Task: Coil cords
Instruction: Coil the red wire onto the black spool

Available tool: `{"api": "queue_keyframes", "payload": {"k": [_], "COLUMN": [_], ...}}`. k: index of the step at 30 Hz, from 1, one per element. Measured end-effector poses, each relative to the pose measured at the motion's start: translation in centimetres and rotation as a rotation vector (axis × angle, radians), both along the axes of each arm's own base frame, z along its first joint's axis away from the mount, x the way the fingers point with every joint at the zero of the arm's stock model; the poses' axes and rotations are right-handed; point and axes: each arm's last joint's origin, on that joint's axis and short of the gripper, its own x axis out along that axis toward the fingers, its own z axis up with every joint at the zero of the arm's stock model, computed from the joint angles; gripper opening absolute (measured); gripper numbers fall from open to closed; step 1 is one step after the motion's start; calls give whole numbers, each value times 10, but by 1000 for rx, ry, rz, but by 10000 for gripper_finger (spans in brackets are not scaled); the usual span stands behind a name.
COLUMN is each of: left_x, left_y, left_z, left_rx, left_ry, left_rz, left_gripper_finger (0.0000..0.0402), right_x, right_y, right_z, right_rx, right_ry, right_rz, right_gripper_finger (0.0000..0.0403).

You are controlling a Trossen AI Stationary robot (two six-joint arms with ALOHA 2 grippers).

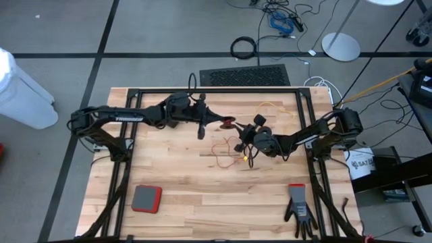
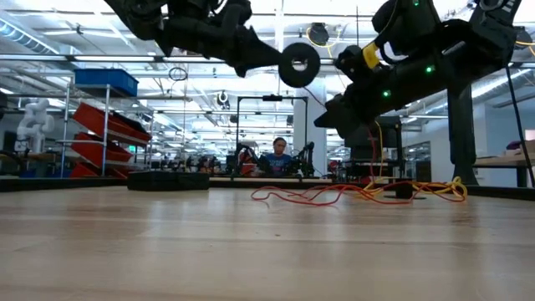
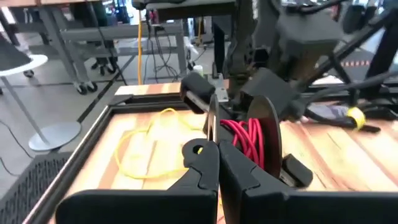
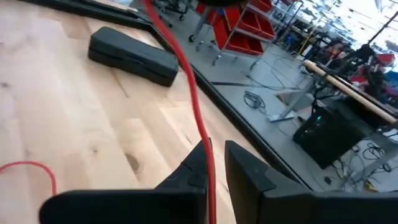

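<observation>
Plainly the red cord (image 4: 198,118) is thin, light and limp. It will sag, kink and tangle rather than hold a shape, and it looks smooth enough to slide through a loose pinch. Part of it is already wound on a small black reel (image 3: 268,124). From there it runs down to the right gripper (image 4: 216,171), and the rest lies in loose loops on the table (image 1: 202,202), near the middle.

The reel is rigid and light, so its flat rim is the best place to hold it. The left gripper (image 3: 217,155) does just that, clenched on the edge of the disc and holding it up off the wood.

The cord itself is better guided than squeezed. The right gripper's jaws stand a slit apart with the red line running through the gap along one finger, not visibly pinched. I judge that gap suits feeding the cord under light tension, since a harder clamp could snag or stretch so fine a wire.

A yellow cord (image 3: 146,146) lies slack toward the far side of the table, just as thin and limp.
</observation>
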Motion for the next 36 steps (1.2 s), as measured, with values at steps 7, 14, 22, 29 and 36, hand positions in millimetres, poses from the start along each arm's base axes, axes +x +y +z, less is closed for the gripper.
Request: {"api": "queue_keyframes", "payload": {"k": [7, 14, 22, 29, 36], "left_x": [-6, -9, -14, -16, -17], "left_y": [-2, -5, -7, -6, -6], "left_z": [-9, -17, -28, -30, -32], "left_rx": [44, 65, 127, 190, 208], "left_ry": [126, 201, 311, 345, 369], "left_rz": [-23, -108, -157, -126, -123], "left_gripper_finger": [0, 0, 0, 0, 0], "right_x": [1, -2, -3, -6, -6], "right_y": [14, 19, 21, 22, 24], "right_z": [0, -2, -3, -10, -11], "right_rx": [20, 122, 182, 246, 294], "right_ry": [3, 26, 38, 88, 93], "right_rz": [99, 198, 255, 271, 310], "right_gripper_finger": [33, 34, 34, 34, 34]}}
